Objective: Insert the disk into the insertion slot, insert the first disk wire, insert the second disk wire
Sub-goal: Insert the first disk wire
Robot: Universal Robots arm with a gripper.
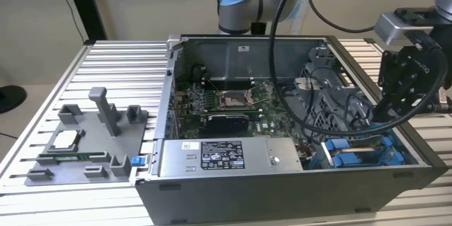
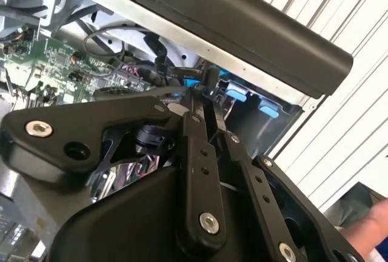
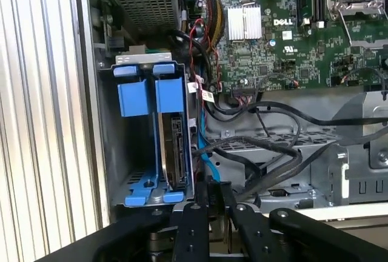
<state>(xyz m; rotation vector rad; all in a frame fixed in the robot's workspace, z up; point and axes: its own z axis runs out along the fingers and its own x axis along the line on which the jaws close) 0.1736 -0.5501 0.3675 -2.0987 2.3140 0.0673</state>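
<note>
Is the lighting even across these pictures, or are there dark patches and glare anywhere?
Exterior view: the table is bright, while the board inside the case sits in shade. First wrist view: fairly even light, with the heat sink shining. Second wrist view: the gripper is a dark mass in front, and the table beyond it glares nearly white.
</note>
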